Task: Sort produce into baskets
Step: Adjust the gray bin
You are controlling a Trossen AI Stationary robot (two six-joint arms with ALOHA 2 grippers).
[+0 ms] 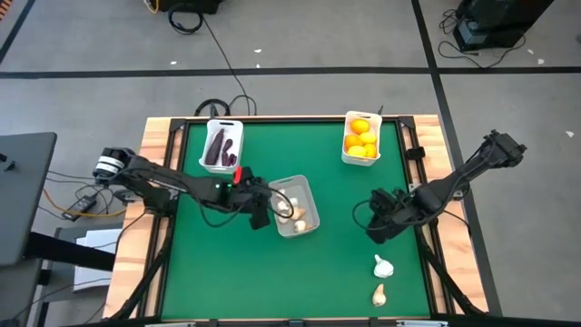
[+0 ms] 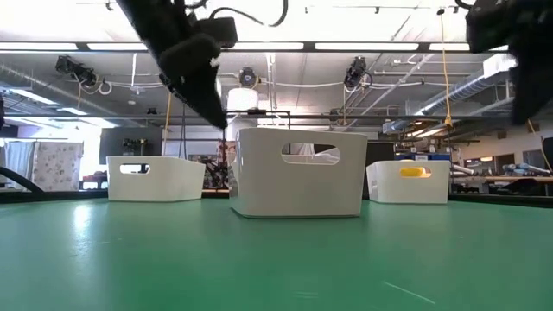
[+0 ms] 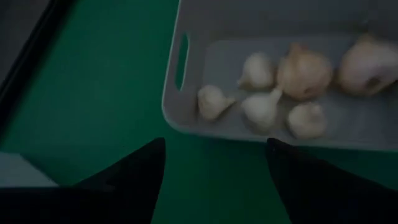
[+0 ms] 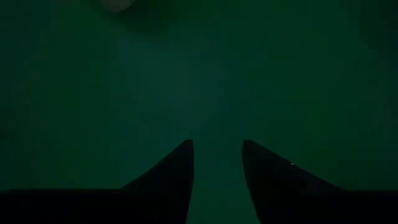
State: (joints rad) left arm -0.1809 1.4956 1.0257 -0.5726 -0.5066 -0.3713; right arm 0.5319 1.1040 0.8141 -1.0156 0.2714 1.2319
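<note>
Right gripper [image 1: 377,229], fingers parted and empty, hovers over bare mat; two loose garlic bulbs [image 1: 383,267] lie just beyond it toward the table's near edge, far nearer this arm than the left gripper [image 1: 260,216], spread beside the garlic basket [image 1: 300,186]

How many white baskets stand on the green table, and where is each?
3. One basket with purple vegetables sits at the far left, one with citrus at the far right, and one with garlic near the middle, beside the left tool.
</note>
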